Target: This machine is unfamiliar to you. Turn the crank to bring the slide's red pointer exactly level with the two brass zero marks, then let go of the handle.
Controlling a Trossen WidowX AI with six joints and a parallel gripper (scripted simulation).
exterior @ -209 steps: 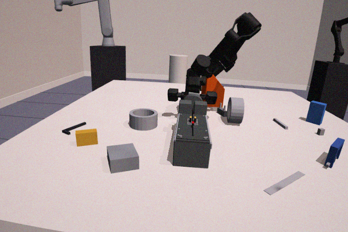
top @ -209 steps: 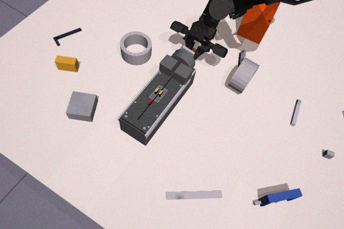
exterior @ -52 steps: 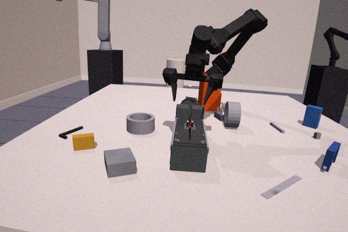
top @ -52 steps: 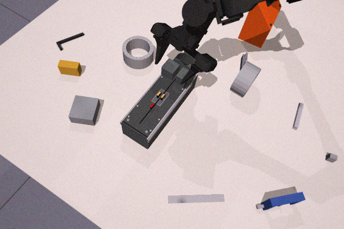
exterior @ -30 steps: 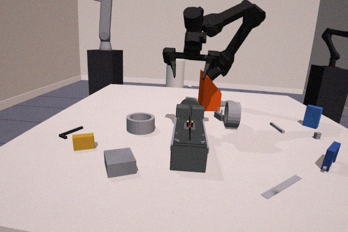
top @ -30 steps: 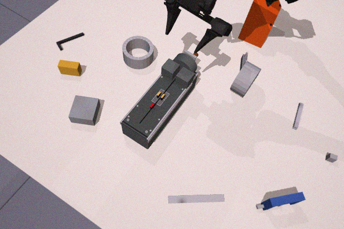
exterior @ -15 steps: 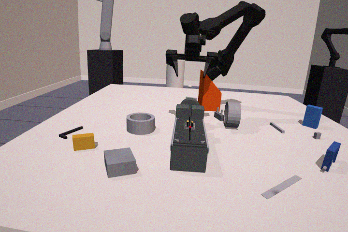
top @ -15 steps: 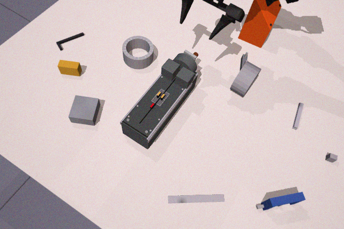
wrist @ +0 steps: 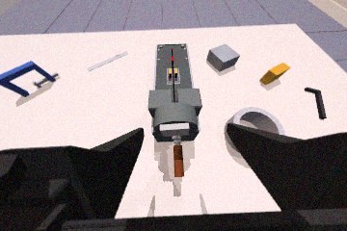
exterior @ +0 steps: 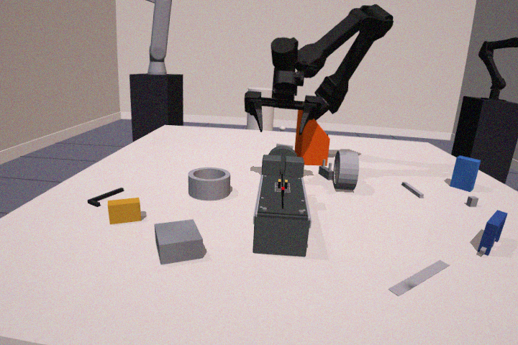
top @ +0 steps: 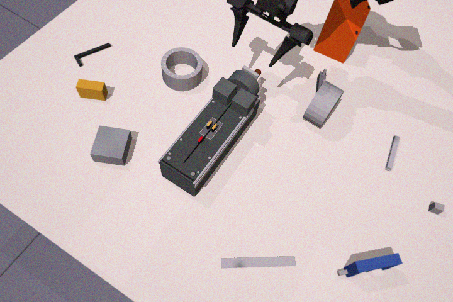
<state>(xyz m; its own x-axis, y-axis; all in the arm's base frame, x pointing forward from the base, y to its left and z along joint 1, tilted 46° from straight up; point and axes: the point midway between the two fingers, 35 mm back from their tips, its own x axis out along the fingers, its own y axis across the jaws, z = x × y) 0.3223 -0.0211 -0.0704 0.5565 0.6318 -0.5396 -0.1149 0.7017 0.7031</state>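
The machine is a long dark grey box with a slot along its top. The red pointer sits in the slot, past the two brass marks on the side away from the crank. A brown crank handle sticks out of the round housing at the machine's end. My gripper is open and empty. It hangs above and just beyond the handle, not touching it.
A grey ring, a yellow block, a grey cube and a black L-key lie left of the machine. An orange block and a curved grey piece lie right of the crank. A flat strip and a blue clamp lie in front.
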